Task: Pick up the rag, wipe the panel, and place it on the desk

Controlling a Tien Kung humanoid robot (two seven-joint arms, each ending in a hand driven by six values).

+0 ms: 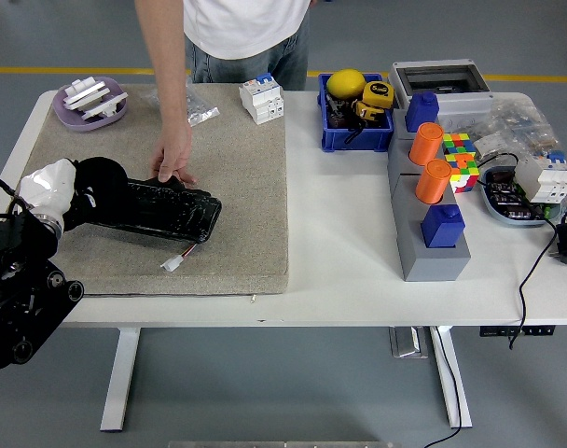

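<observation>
Left hand [89, 191] at left end of panel [158, 211], on tan mat [237, 196]; fingers curled over dark rag [102, 177], pressing it onto panel's left end. Rag: dark, bunched, mostly hidden under hand. White cover [48, 185] over wrist. Panel: black, flat, glossy, oblong, angled across mat; small white connector [172, 263] on wire just beside its near edge. Person's hand [174, 154] rests fingertips on panel's far edge. No legible writing on panel or rag. Mat lies on white tabletop [339, 252].
</observation>
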